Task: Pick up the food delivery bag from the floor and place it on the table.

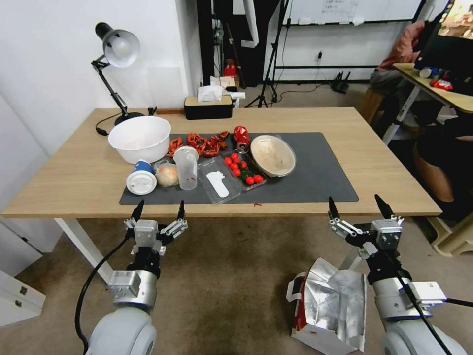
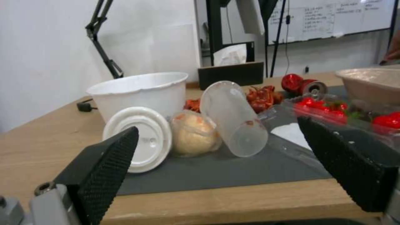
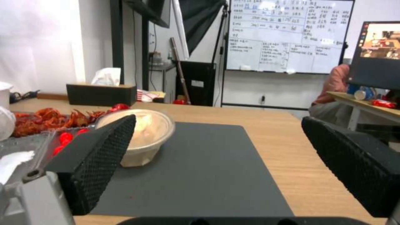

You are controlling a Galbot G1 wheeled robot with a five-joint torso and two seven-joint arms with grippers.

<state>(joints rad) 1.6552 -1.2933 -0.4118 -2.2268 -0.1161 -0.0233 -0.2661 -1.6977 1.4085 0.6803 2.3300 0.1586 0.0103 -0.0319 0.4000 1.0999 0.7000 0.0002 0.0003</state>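
Foil-lined food delivery bag (image 1: 329, 304) below spread right pincer (image 1: 358, 206).

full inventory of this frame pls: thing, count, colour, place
food delivery bag: 1, white and red, silver foil lining, on floor under right arm
table: 1, light wood
mat: 1, dark grey, table centre
big bowl: 1, white, mat's left end
lidded cup: 1, white lid, lying by bowl
clear cup: 1, on mat
crayfish: pile, red, mat's rear
tomato tray: 1, clear, red tomatoes
beige bowl: 1, right of tray
tissue box: 1, black, rear edge
lamp: 1, black, rear left
left gripper: open, at front edge
right gripper: open, at front edge
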